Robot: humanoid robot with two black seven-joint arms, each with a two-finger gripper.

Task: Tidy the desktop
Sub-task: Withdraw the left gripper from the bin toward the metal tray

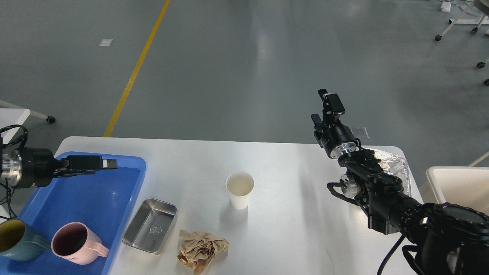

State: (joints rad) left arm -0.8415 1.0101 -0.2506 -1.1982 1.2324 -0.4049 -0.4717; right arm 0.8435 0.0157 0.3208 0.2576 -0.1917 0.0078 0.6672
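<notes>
The white desktop (290,229) holds a blue tray (95,198) at the left. A pink mug (74,244) and a teal mug (17,240) stand in the tray's near end. A steel dish (149,225), a white paper cup (239,190) and a crumpled brown paper (201,250) lie on the desktop. My left gripper (109,164) hovers over the tray's far edge, open and empty, well above the mugs. My right gripper (324,112) is raised above the far right edge, open and empty.
A foil tray (393,166) sits at the desktop's far right corner, partly behind my right arm. A cream bin (458,183) stands off the right edge. A smaller white table (11,116) is at the left. Grey floor lies beyond.
</notes>
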